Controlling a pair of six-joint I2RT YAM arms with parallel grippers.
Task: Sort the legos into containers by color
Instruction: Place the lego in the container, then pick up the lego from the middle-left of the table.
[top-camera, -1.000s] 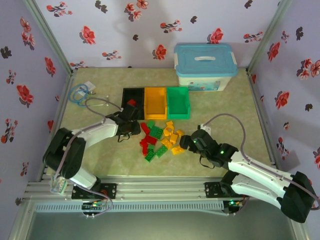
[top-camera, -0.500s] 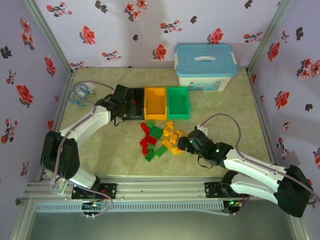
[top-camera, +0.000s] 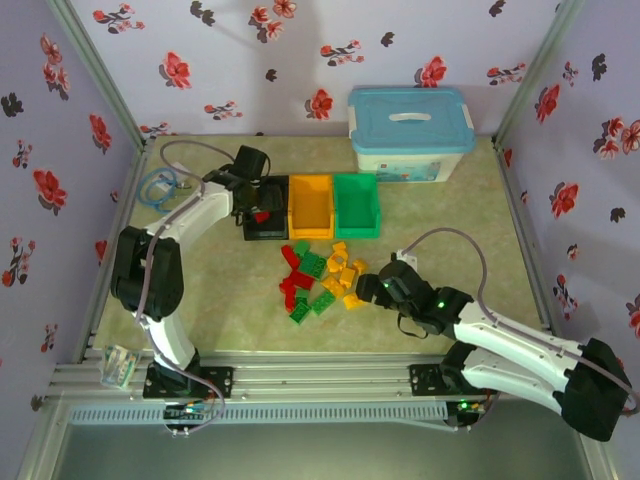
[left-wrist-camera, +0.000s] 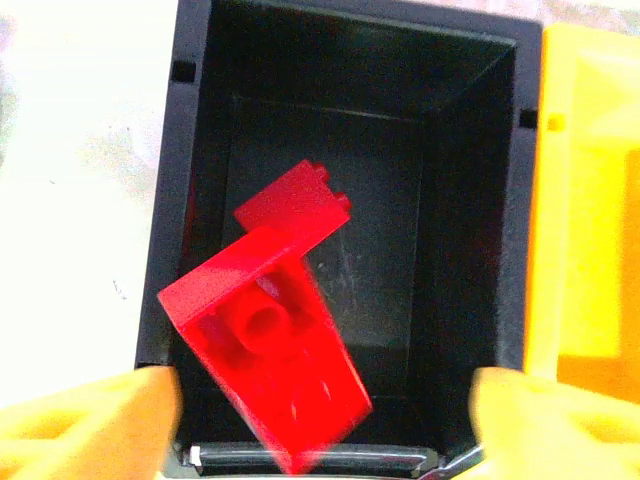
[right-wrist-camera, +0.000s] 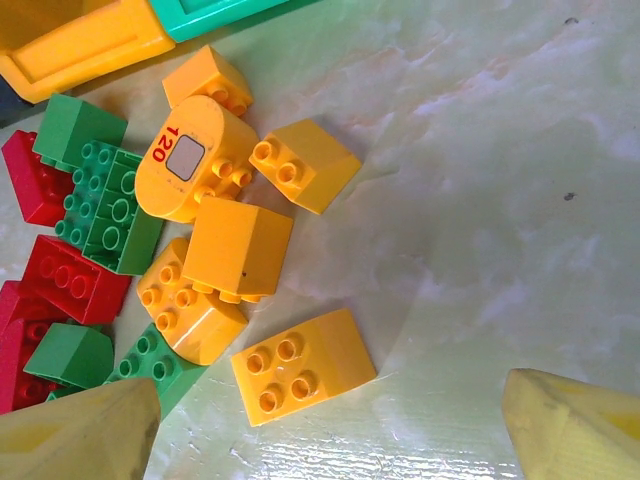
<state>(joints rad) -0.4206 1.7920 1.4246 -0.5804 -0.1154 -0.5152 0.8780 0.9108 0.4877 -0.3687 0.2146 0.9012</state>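
since a second back the left arm is no longer lying beside the pile; it is now stretching out over the black bin (top-camera: 275, 228) at the left end of the row, and its claw is no longer pinched together

left gripper (top-camera: 255, 195) is hanging above the black bin's opening. in the wrist view the left gripper (left-wrist-camera: 320, 430) is showing its two yellow fingers (left-wrist-camera: 90, 420) standing wide apart at the bottom corners, gripping nothing. a red brick (left-wrist-camera: 265, 360) is sitting tilted between them inside the bin's outline, touching neither finger, its lower end blurred; cannot tell whether it is resting on the floor. a second red brick (left-wrist-camera: 295, 205) is lying deeper in the bin, just behind the first

orange-yellow bin (top-camera: 295, 205) is touching the black one, green bin (top-camera: 357, 232) touching that in turn

right gripper (top-camera: 365, 285) is hovering low at the right edge of the pile of legos (top-camera: 320, 280), which is lying on the table near the bins. in its wrist view the right gripper (right-wrist-camera: 325, 430) is holding its fingers well apart, nothing between them; a yellow sloped brick (right-wrist-camera: 303, 365) is lying just ahead of the gap, with more yellow, green and red bricks crowding to the left, among them a rounded yellow piece (right-wrist-camera: 195, 160) marked 120

white box with blue lid (top-camera: 408, 130) is standing behind the green bin
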